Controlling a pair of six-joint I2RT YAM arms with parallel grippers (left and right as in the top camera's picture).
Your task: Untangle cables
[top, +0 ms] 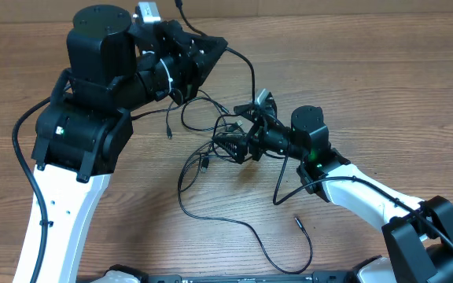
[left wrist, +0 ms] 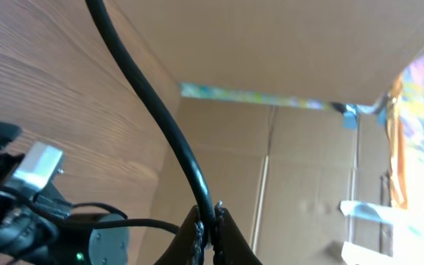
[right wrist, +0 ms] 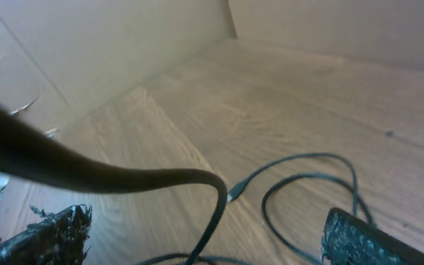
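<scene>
- Location: we find the cables (top: 211,145) near the middle of the table (top: 368,71); they form a loose knot with long loops trailing toward 6 o'clock; one plug (top: 297,223) lies apart at about 5 o'clock of the knot.
- Left gripper (top: 225,49): in the wrist view (left wrist: 210,227) its fingers (left wrist: 193,239) are pinched tight on a single black cord, the held strand (left wrist: 157,103); nothing else is in the grip.
- Right gripper (top: 230,145): jaws spread wide and holding nothing; in the wrist view (right wrist: 205,246) its fingers (right wrist: 43,235) stand far apart with a raised strand (right wrist: 124,180) passing between them; we cannot tell whether it touches either finger.
- Governing relation: in the overhead view the held strand leaves the left fingertips and runs toward 5 o'clock, down into the knot; that line is its long axis; the knot lies at 6 o'clock of the left gripper, well apart, and just at the right fingertips on their 9 o'clock side.
- Judgement: the right arm is the nearer to the knot; the coming move appears to call for the right jaws to close on a strand lying across the opening, with the left then opening to let go.
- Risk, in our opinion: closing on more than one cord would tighten the knot rather than free it.
</scene>
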